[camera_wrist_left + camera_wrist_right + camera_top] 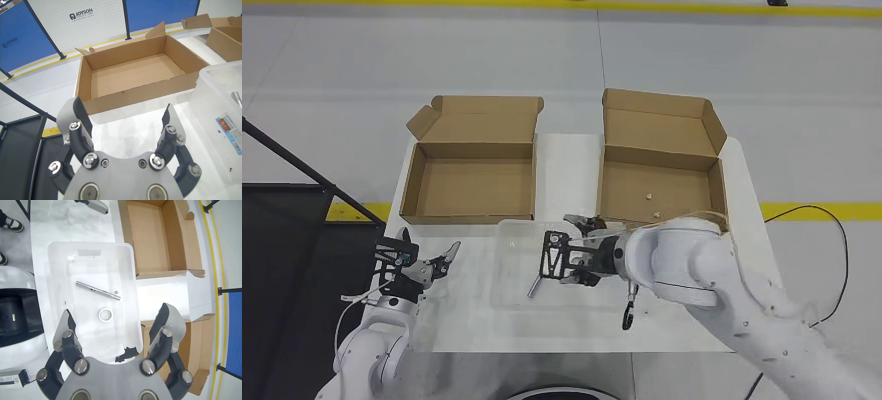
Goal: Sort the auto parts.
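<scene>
auto parts: two pieces, both lying loose on the floor of a clear plastic bin at the near edge of the white desk.
- item 1: metal rod, slim and silver, lying flat at a slant near the middle of the bin.
- item 2: metal ring, flat on the bin floor, near the rod but not touching it, on the side towards the right claw.
- bin, other contents: black scraps at the end under the right arm. a printed label sits on the wall facing the left arm.
- right claw: fingers spread wide apart, holding nothing. it hangs above the bin's right end, with the ring below the gap between the fingers.
- left claw: fingers spread apart, holding nothing. it is over bare desk just left of the bin and points towards the left box.
- left box: open cardboard, lid flap folded back, floor bare. it stands on the desk beyond the bin, on the left.
- right box: open cardboard, lid flap folded back at the far side. it stands beyond the bin on the right, with a strip of desk between it and the left box. two small pale specks lie on its floor.
</scene>
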